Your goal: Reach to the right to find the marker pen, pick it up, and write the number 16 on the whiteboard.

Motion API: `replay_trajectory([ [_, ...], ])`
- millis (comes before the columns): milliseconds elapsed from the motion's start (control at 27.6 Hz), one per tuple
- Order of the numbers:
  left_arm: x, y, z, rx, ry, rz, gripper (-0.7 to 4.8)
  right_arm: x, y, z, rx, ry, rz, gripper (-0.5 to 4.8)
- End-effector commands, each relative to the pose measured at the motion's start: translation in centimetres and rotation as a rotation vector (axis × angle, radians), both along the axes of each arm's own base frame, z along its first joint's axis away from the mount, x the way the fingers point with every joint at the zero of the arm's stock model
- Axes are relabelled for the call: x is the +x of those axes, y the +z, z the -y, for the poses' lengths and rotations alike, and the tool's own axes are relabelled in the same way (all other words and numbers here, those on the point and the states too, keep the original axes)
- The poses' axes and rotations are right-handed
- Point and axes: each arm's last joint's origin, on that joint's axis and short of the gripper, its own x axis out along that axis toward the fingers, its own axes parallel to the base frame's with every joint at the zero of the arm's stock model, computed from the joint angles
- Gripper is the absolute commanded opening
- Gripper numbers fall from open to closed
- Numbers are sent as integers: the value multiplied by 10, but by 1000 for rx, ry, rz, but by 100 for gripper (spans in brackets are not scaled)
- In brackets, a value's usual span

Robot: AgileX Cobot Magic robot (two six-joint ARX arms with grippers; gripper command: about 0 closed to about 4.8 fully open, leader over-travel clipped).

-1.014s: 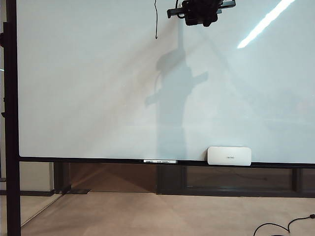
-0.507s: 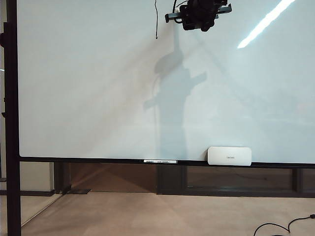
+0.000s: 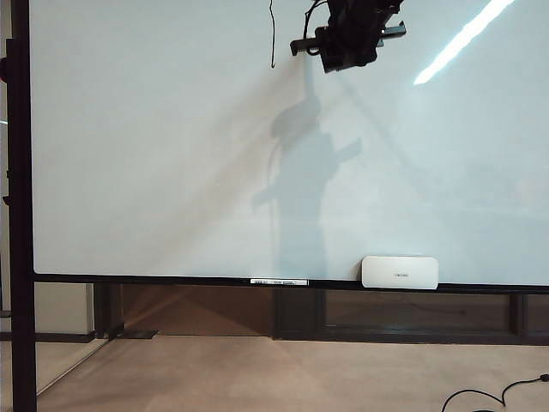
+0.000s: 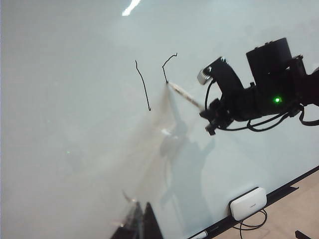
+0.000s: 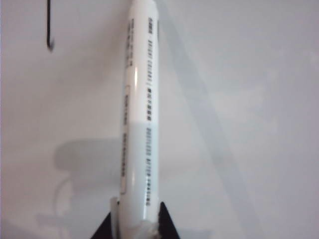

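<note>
The whiteboard fills the exterior view. High on it is a thin black "1". The left wrist view shows that "1" with a short bent black stroke beside it. My right gripper hangs at the board's top edge, shut on the white marker pen. In the left wrist view the marker pen reaches from the right gripper to the board, its tip at the bent stroke's lower end. My left gripper is far from the writing, its dark fingertips together with nothing between them.
A small white rounded block rests on the board's bottom ledge at the right. The black frame post runs down the left edge. Cables lie on the floor at the lower right. The arm's shadow falls on the board.
At the top of the board my right gripper has tilted and dipped slightly with the pen. The left arm has not moved.
</note>
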Motion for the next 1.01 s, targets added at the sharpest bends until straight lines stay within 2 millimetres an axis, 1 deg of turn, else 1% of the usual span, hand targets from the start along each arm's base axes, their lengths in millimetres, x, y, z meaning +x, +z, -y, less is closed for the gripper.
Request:
replay_trajectory([
  [36, -4, 5, -1, -9, 4, 37, -5, 0, -6, 2, -1, -22, -59, -1],
  [181, -4, 6, -1, -9, 4, 39, -6, 1, -14, 1, -13, -25, -112, -1],
  [435, -5, 6, -2, -11, 4, 43, -6, 7, -28, -1, -20, -39, -150, -1],
  [761, -9, 8, -3, -22, 26, 57, -6, 9, -29, 1, -21, -78, -142, -1],
  [1014, -10, 8, -4, -23, 27, 61, -6, 9, -29, 5, -35, -207, -133, -1],
])
